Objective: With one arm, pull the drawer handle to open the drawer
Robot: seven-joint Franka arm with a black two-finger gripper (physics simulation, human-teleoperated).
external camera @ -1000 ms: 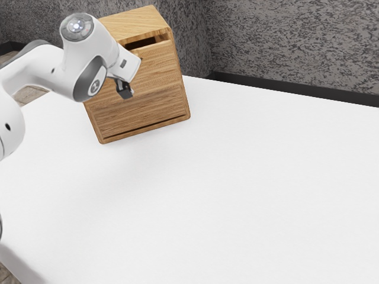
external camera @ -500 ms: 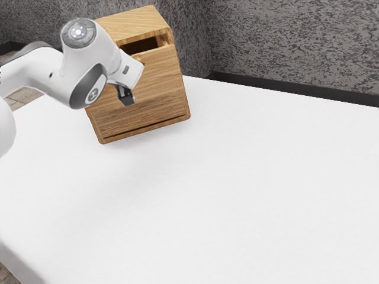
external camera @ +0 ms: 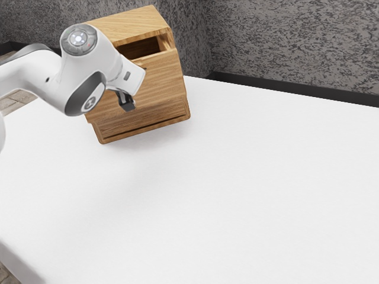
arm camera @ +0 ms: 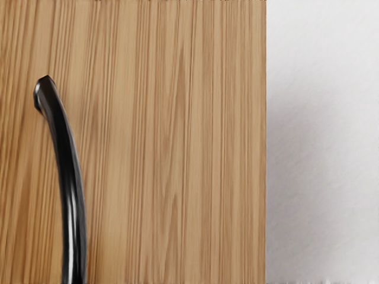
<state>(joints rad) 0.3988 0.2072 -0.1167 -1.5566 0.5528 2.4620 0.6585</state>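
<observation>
A small wooden cabinet (external camera: 131, 22) stands at the back left of the white table (external camera: 237, 177). Its upper drawer (external camera: 161, 74) is pulled partly out, and a dark gap (external camera: 140, 47) shows behind the drawer front. My black gripper (external camera: 126, 103) presses against that drawer front, fingers close together on the handle, which the hand hides in the exterior view. In the wrist view the curved black handle (arm camera: 66, 177) runs along the wood-grain drawer front (arm camera: 177, 148) down toward the hand.
A grey textured wall (external camera: 284, 35) with a dark baseboard runs behind the table. The white tabletop stretches wide to the exterior view's right and front of the cabinet, and shows beside the drawer front in the wrist view (arm camera: 325, 148).
The drawer has slid further out of the cabinet and the dark gap at its top has widened. My hand has moved slightly down and outward with the drawer front.
</observation>
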